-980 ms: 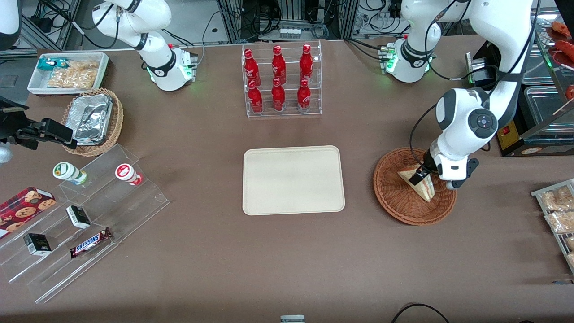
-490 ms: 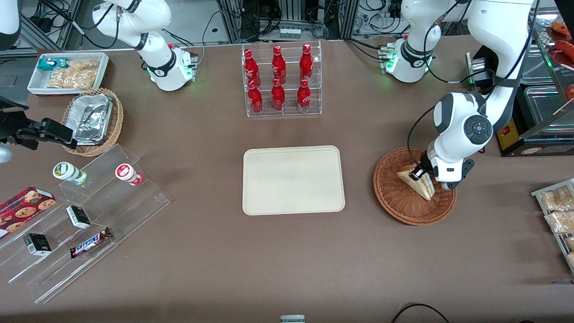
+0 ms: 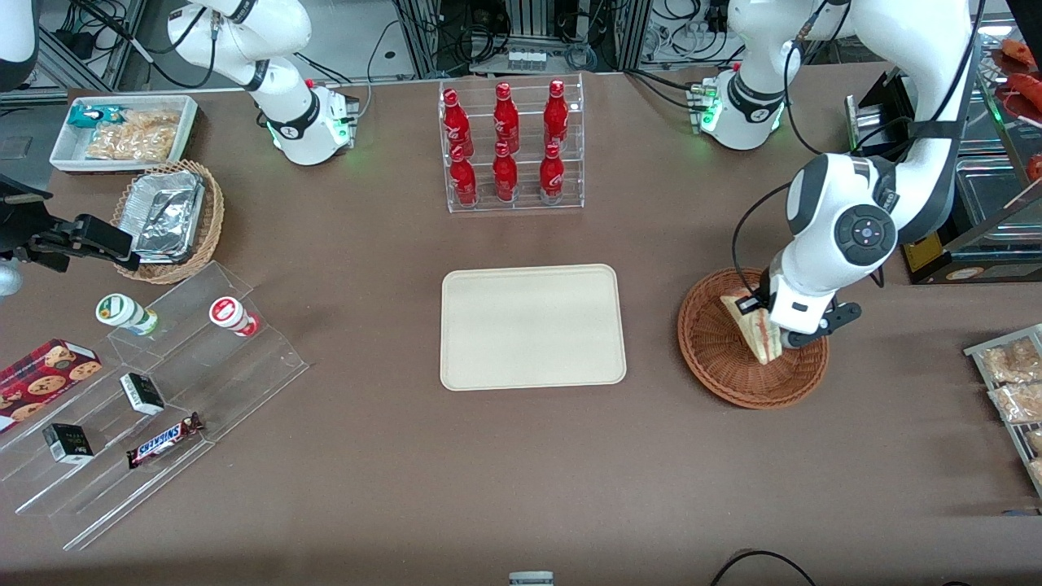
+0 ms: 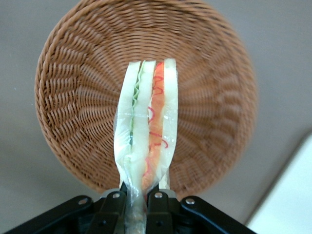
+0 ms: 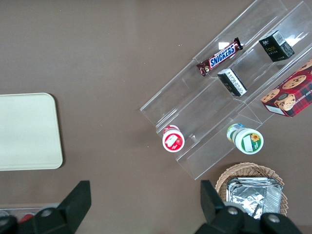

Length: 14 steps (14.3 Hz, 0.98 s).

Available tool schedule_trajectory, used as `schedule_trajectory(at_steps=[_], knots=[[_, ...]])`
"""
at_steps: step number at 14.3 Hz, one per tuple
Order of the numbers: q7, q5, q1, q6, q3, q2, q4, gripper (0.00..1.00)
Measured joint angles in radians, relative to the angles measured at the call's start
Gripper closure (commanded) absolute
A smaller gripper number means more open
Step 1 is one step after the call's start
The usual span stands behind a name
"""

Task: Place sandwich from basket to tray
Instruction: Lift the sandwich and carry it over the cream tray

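Note:
My left gripper [image 3: 771, 320] hangs over the round reddish-brown basket [image 3: 716, 362] and is shut on the sandwich [image 3: 754, 328]. In the left wrist view the black fingers [image 4: 113, 204] pinch the clear wrap at one end of the wedge. The sandwich [image 4: 146, 126] stands edge-on there, showing green and red filling between pale bread, with the woven basket [image 4: 78, 97] beneath it. The beige tray [image 3: 533, 325] lies flat at mid-table, beside the basket toward the parked arm's end. A corner of the tray [image 4: 295, 195] shows in the left wrist view too.
A clear rack of red bottles [image 3: 511, 146] stands farther from the camera than the tray. A stepped acrylic stand with snacks [image 3: 163, 382], a tan basket of foil containers [image 3: 167, 220] and a white bin [image 3: 122, 130] sit toward the parked arm's end. Snack packets [image 3: 1013, 382] lie near the basket.
The wrist has turned and risen slightly. The sandwich has gone from lying slanted in the basket to a steeper, edge-up hold, shifted away from the camera.

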Motion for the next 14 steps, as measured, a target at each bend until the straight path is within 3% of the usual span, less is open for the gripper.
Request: schedule_trajectory(at_steps=[3, 14], knots=[[0.004, 0.003, -0.105, -0.082, -0.008, 0.067, 0.149, 0.96], [-0.128, 0.002, -0.473, -0.070, -0.017, 0.422, 0.515, 0.98]])
